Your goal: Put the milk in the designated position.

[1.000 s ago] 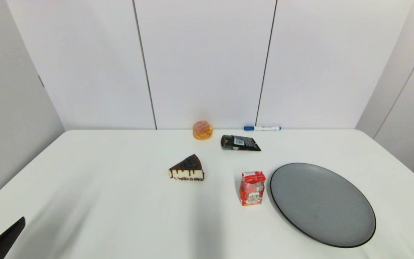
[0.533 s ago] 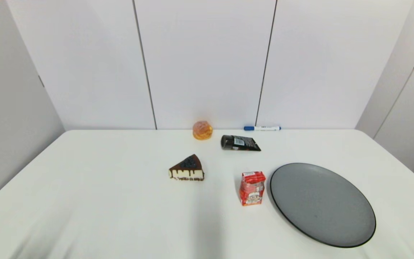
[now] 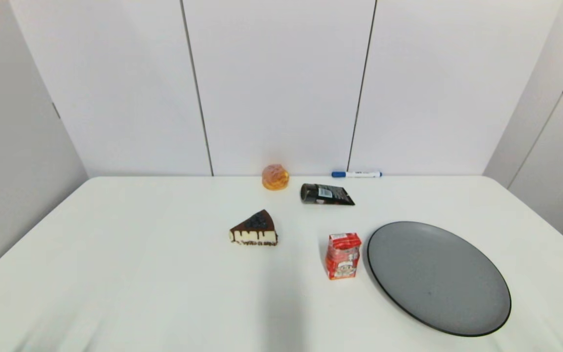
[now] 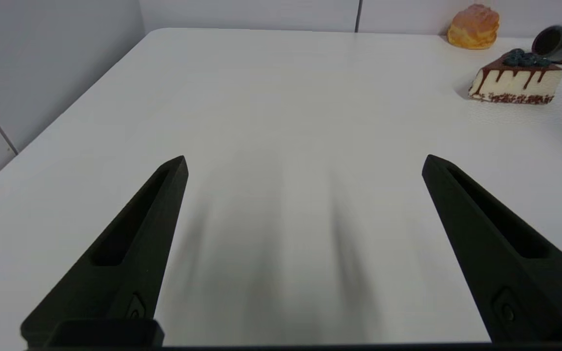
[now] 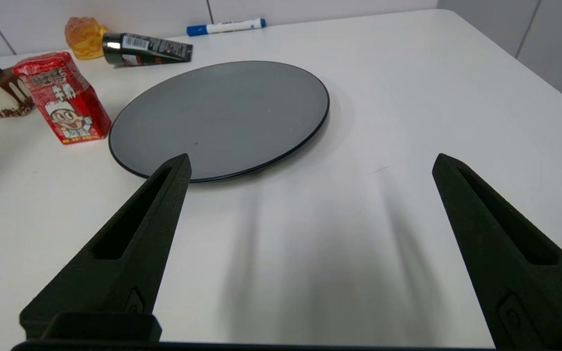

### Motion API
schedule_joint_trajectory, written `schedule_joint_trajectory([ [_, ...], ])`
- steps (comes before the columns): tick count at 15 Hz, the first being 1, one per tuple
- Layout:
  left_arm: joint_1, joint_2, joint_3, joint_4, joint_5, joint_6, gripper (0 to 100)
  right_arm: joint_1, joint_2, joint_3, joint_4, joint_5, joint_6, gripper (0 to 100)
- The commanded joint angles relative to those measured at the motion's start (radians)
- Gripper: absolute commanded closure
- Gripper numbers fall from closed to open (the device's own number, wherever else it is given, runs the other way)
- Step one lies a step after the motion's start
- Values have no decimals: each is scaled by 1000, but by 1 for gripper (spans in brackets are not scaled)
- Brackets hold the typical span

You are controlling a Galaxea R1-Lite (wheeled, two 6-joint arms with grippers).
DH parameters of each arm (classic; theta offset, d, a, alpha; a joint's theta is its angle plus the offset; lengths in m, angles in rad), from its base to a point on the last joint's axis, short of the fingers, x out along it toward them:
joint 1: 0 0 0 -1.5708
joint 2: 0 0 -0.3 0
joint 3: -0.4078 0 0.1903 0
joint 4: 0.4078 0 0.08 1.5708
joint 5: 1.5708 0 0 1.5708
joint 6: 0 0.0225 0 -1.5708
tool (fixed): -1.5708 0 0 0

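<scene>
Standing upright on the white table, the milk sits just beside the left rim of the grey plate, its cartoon face turned toward you. Neither arm shows from the head camera, so you read them from the wrists. Your left gripper hangs low over bare tabletop on the left side, its fingers spread wide with nothing between them. Your right gripper is released too, fingers wide apart in front of the plate, well short of the milk. The cake slice lies left of the milk and a little farther back. Along the far edge you have an orange pastry, a black tube lying on its side, and a blue-capped marker (close against the wall).
</scene>
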Motion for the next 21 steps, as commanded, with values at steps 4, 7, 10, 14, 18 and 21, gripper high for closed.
schedule_joint_trajectory([
  [4, 0, -2, 1, 0, 0, -1, 0, 0, 0, 0, 0, 0, 1, 0],
  [7, 0, -2, 1, 0, 0, -1, 0, 0, 0, 0, 0, 0, 0, 0],
  [10, 0, -2, 1, 0, 0, -1, 0, 0, 0, 0, 0, 0, 0, 0],
  [14, 0, -2, 1, 0, 0, -1, 0, 0, 0, 0, 0, 0, 1, 0],
  [18, 0, -2, 1, 0, 0, -1, 0, 0, 0, 0, 0, 0, 1, 0],
  [21, 0, -2, 1, 0, 0, -1, 0, 0, 0, 0, 0, 0, 1, 0],
])
